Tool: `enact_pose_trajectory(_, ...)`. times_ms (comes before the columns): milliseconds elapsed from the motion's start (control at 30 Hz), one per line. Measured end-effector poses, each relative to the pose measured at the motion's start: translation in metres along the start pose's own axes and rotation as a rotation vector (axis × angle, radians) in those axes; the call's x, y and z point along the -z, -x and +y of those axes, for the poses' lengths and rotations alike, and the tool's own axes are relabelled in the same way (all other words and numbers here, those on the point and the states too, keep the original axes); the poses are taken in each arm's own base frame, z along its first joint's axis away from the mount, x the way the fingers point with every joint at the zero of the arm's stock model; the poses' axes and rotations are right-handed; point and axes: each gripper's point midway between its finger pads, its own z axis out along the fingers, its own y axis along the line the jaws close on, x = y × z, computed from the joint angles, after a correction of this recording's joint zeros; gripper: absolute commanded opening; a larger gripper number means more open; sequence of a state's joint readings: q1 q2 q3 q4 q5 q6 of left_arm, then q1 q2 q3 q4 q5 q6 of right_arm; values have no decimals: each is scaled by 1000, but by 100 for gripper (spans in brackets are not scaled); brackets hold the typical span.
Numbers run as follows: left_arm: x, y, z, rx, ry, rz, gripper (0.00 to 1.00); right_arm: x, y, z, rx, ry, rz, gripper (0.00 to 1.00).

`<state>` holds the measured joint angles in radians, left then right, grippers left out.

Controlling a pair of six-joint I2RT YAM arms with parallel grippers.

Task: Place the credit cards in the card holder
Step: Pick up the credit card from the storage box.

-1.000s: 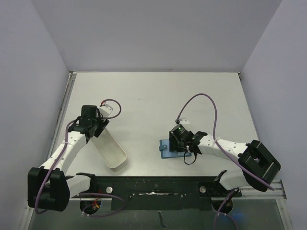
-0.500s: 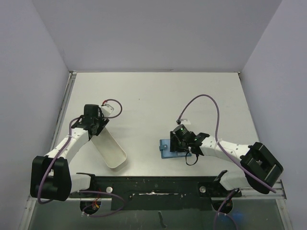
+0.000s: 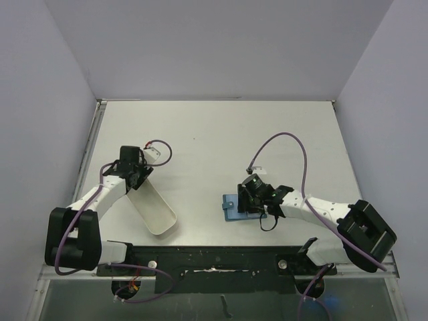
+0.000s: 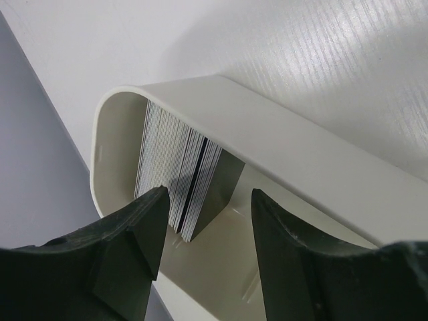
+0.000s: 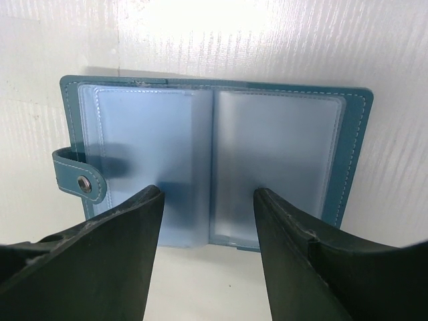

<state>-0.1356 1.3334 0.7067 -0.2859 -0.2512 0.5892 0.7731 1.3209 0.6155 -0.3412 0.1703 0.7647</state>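
Note:
The credit cards [image 4: 175,172] stand on edge as a packed stack at the far end of a long white tray [image 4: 321,160]. My left gripper [image 4: 207,210] hangs open just above that end of the tray, its jaws on either side of the stack's near edge without touching it. The teal card holder [image 5: 214,160] lies open and flat on the table, clear plastic sleeves up, strap tab and snap stud [image 5: 85,184] at its left. My right gripper [image 5: 207,221] is open above the holder's near edge, nothing between its fingers. In the top view the holder [image 3: 231,207] shows left of the right gripper [image 3: 253,197].
The white tray [image 3: 152,208] lies slanted at the left of the table, its near end close to the black base rail [image 3: 214,257]. Purple cables loop above both wrists. Walls enclose the table on the left, back and right.
The left gripper has narrowed a little over the card stack and its arm has shifted slightly. The right arm and the card holder have stayed put.

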Motion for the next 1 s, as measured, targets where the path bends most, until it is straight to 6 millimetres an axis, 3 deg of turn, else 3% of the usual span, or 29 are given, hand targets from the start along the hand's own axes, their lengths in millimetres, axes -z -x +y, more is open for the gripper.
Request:
enact_pose_trajectory(433, -1, 8, 15, -4, 69, -24, 44, 3, -2, -3, 1, -1, 1, 57)
enact_pose_trajectory(1000, -8, 6, 10, -15, 50, -25, 45, 12, -1, -4, -2, 9, -14, 57)
